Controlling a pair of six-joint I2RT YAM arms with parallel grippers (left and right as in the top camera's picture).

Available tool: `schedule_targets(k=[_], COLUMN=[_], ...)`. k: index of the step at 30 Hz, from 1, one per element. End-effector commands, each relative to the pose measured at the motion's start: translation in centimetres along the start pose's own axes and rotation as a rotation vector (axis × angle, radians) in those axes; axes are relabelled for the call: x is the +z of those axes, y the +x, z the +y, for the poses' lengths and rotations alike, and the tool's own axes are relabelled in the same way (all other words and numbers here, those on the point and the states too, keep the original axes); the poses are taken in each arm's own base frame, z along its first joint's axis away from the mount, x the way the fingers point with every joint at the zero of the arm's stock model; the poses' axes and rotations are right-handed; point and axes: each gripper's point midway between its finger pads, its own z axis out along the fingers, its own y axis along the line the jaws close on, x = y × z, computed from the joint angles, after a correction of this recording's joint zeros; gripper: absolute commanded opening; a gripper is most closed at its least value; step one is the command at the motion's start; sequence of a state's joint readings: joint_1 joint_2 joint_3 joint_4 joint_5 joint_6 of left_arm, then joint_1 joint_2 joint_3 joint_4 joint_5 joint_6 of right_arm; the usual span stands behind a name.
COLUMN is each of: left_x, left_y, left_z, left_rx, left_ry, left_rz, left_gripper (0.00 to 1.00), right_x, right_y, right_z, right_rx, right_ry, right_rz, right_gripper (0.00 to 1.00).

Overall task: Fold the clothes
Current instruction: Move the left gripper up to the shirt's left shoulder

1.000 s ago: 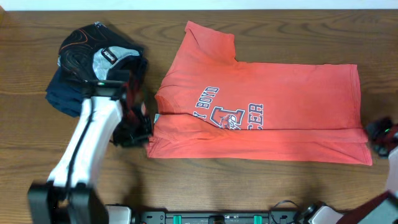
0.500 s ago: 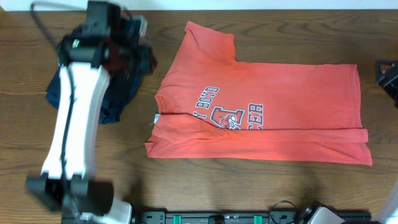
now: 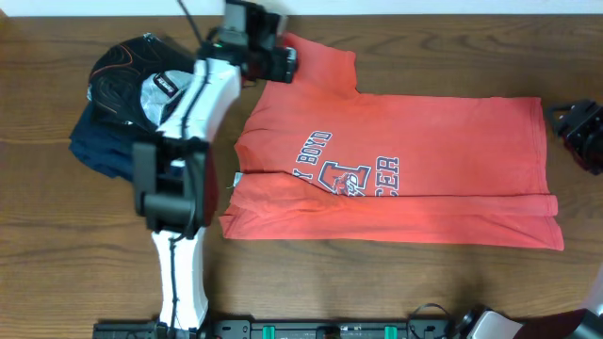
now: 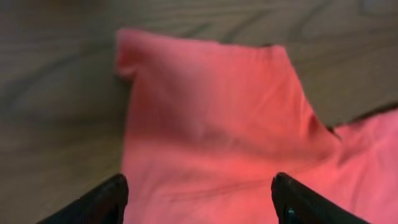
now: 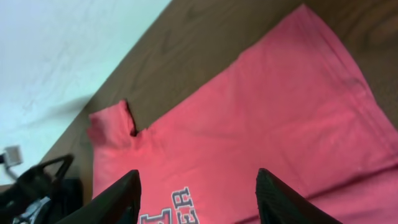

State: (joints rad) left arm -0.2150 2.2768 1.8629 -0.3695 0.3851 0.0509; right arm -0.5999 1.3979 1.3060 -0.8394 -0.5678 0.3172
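The coral-red T-shirt (image 3: pixel 415 160) lies flat across the table, collar to the left, with lettering (image 3: pixel 349 171) on the chest. Its near long edge is folded over along a straight crease. The far sleeve (image 3: pixel 320 61) sticks out toward the back. My left gripper (image 3: pixel 283 64) hovers just over that sleeve (image 4: pixel 205 106), open, with its dark fingertips (image 4: pixel 106 202) wide apart and nothing between them. My right gripper (image 3: pixel 573 130) sits off the shirt's right hem, open and empty. In the right wrist view its fingers (image 5: pixel 115 199) frame the shirt (image 5: pixel 267 130).
A pile of navy and black garments with a grey-white patterned piece (image 3: pixel 132 104) lies left of the shirt. The left arm (image 3: pixel 179 160) stretches from the front edge to the back. Bare wood (image 3: pixel 377 292) surrounds the shirt. The table's far edge (image 5: pixel 124 59) is close behind the sleeve.
The left arm swung from the shirt's near-left corner, past the dark pile, to the far sleeve, and its jaws opened. The right gripper moved from the near-right hem toward the back and opened.
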Motion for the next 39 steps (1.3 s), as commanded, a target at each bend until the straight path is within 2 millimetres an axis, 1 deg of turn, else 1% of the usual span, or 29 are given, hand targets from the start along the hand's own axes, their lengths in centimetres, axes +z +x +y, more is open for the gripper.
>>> schedule_targets(k=[1,2,3,5,7,9,12,15,20,22,24,28,31,35,37,39], left_x=[2.7,3.4,4.2,5.1,5.4,5.3,5.2,5.1,5.1,5.4,5.7,6.9,7.2,7.4,7.5,7.5], left_y=[0.1,0.3,0.5,0.8,1.1,1.0,0.8,0.7,0.2,0.2,0.3,1.6,2.2,2.3,2.5,2.8], left_z=[-0.4,-0.3,0.3,1.7,3.0,3.7,3.9,4.0,4.5,4.7,4.8,4.9,4.9,3.8,3.5,3.5], left_rx=[0.054,0.077,0.087,0.102,0.123,0.144,0.190,0.191,0.193,0.194,0.194,0.190,0.188,0.189,0.188,0.185], left_ry=[0.019,0.012,-0.017,-0.094,-0.170,-0.207,-0.214,-0.215,-0.236,-0.237,-0.237,-0.222,-0.219,-0.160,-0.140,-0.138], left_rz=[-0.026,-0.032,-0.036,-0.041,-0.036,-0.037,-0.038,-0.041,-0.063,-0.071,-0.071,-0.046,-0.032,-0.033,-0.027,-0.015], left_gripper=[0.76,0.76,0.75,0.75,0.76,0.76,0.76,0.76,0.75,0.76,0.75,0.73,0.66,0.52,0.40,0.25], right_x=[-0.2,-0.2,-0.2,-0.2,-0.2,-0.2,-0.3,-0.3,-0.3,-0.3,-0.3,-0.4,-0.4,-0.4,-0.4,-0.4], right_y=[0.5,0.8,1.1,1.6,2.0,2.2,2.3,2.3,2.6,2.8,2.9,3.1,3.2,3.3,3.3,3.4], right_z=[0.2,0.1,-0.1,-0.3,-0.4,-0.4,-0.7,-1.1,-1.2,-1.2,-1.2,-1.3,-1.3,-1.3,-1.4,-1.4], right_rx=[-0.033,-0.035,-0.034,-0.037,-0.047,-0.046,-0.043,-0.041,-0.036,-0.032,-0.029,-0.025,-0.021,-0.019,-0.018,-0.017], right_ry=[0.009,0.015,0.024,0.029,0.033,0.036,0.049,0.074,0.077,0.079,0.080,0.082,0.084,0.084,0.084,0.085], right_rz=[0.017,0.025,0.038,0.057,0.071,0.082,0.085,0.083,0.093,0.099,0.104,0.111,0.117,0.120,0.121,0.123], right_gripper=[0.57,0.57,0.56,0.56,0.56,0.56,0.55,0.55,0.55,0.54,0.54,0.53,0.52,0.51,0.50,0.50])
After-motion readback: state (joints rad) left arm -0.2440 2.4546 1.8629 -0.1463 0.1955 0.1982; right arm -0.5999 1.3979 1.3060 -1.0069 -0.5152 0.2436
